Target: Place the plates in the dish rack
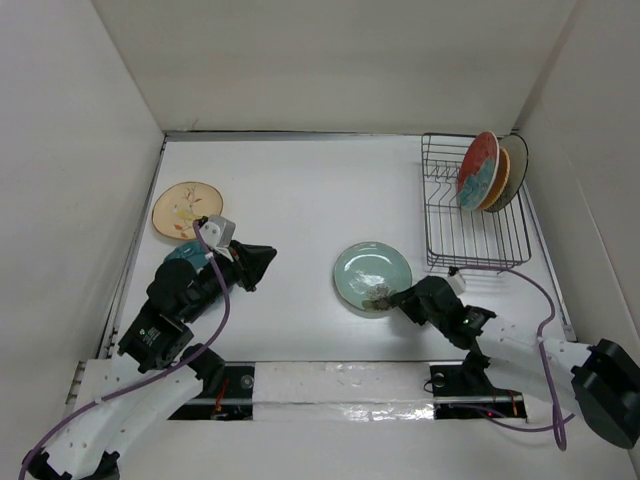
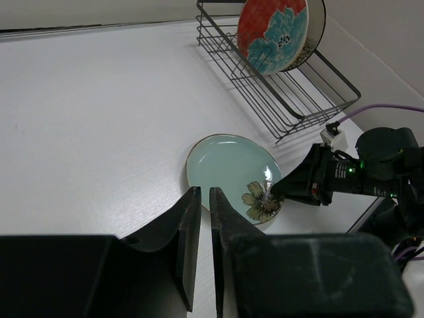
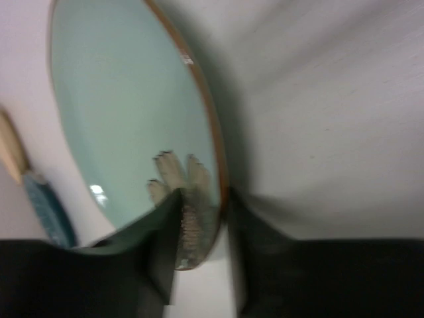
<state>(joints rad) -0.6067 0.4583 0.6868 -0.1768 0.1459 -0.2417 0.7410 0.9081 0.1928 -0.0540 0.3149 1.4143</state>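
Note:
The pale green plate (image 1: 370,272) with a flower print lies mid-table; it also shows in the left wrist view (image 2: 228,165) and the right wrist view (image 3: 126,119). My right gripper (image 1: 397,297) (image 3: 202,199) is shut on its near right rim, one finger over and one under. The black wire dish rack (image 1: 470,235) (image 2: 278,106) holds the red plate (image 1: 477,168), the orange plate (image 1: 497,175) and the white dark-rimmed plate (image 1: 515,165) on edge. The tan floral plate (image 1: 185,209) lies far left. The teal blue plate (image 1: 183,254) is half hidden under my left arm. My left gripper (image 1: 268,255) (image 2: 204,191) is slightly open and empty.
White walls enclose the table on three sides. The rack stands against the right wall in the back right corner. A purple cable (image 1: 545,300) loops from my right arm near the rack's front edge.

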